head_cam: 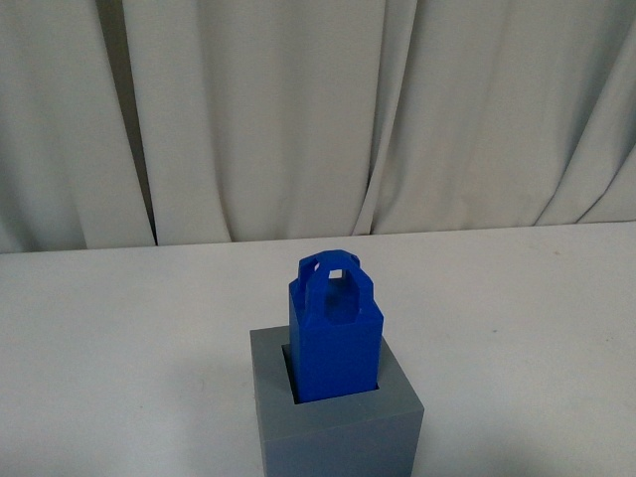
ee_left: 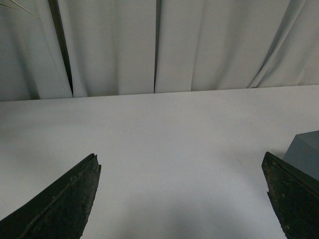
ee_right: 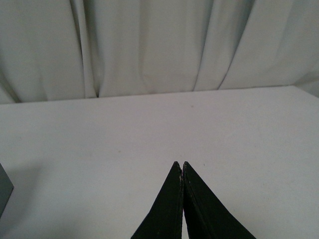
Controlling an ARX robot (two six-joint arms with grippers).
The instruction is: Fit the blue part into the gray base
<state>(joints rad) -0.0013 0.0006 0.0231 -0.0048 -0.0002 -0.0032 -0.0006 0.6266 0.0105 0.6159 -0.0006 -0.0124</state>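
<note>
Blue part (head_cam: 336,333): stands upright in the square recess of the gray base (head_cam: 338,422), its lower end sunk below the rim and most of its body above it. Neither gripper touches it; no arm shows in the front view.

Appearance, blue part: bright blue plastic, square in section, taller than wide. The top narrows into a looped handle with a large cut-out through it and a smaller hole in its upper face. A dark gap shows between the block and the recess wall on the side toward the table's left edge.

Appearance, gray base: matte gray cube with thick walls, wider than the blue part. It sits on the white table (head_cam: 119,338) at the near edge, roughly midway between the left and right edges; its lower portion runs out of the front view.

Left gripper (ee_left: 182,167): released, its two dark fingers (ee_left: 75,199) spread wide over bare table. A corner of the gray base (ee_left: 305,154) shows just beside one finger; whether they touch cannot be told.

Right gripper (ee_right: 181,167): clenched on nothing, tips meeting in a point above the table. A sliver of the gray base (ee_right: 4,191) shows at the picture's edge, well apart from the tips.

Backdrop: pale curtain (head_cam: 298,109) hanging in folds along the table's far edge.
</note>
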